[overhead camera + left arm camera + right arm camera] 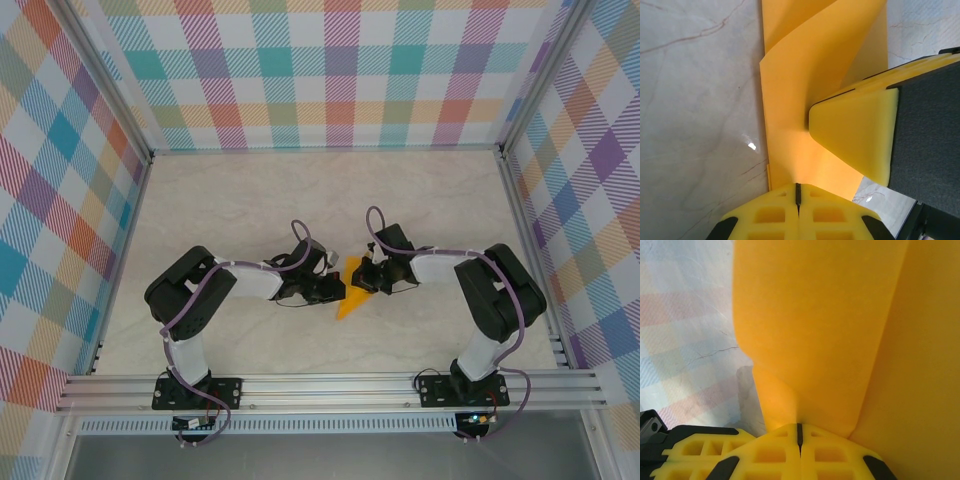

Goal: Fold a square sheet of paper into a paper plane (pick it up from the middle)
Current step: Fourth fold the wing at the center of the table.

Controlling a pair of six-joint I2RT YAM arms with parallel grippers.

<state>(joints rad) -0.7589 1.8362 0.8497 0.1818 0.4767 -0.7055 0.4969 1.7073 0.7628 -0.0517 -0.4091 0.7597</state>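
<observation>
The orange-yellow sheet of paper (350,303) is folded and bent into a narrow wedge, its point toward the near edge, between the two grippers at mid-table. My left gripper (338,290) comes in from the left and my right gripper (366,283) from the right, almost touching. In the left wrist view the left gripper (798,186) is shut, with the paper (800,100) rising from its tip, and a yellow finger (855,135) of the right gripper presses the paper from the right. In the right wrist view the right gripper (799,426) is shut on a fold of the paper (820,330).
The pale marble-look tabletop (250,200) is walled on three sides by plaid panels (330,70). An aluminium rail (330,385) carrying both arm bases runs along the near edge. Open tabletop lies beyond and to both sides of the grippers.
</observation>
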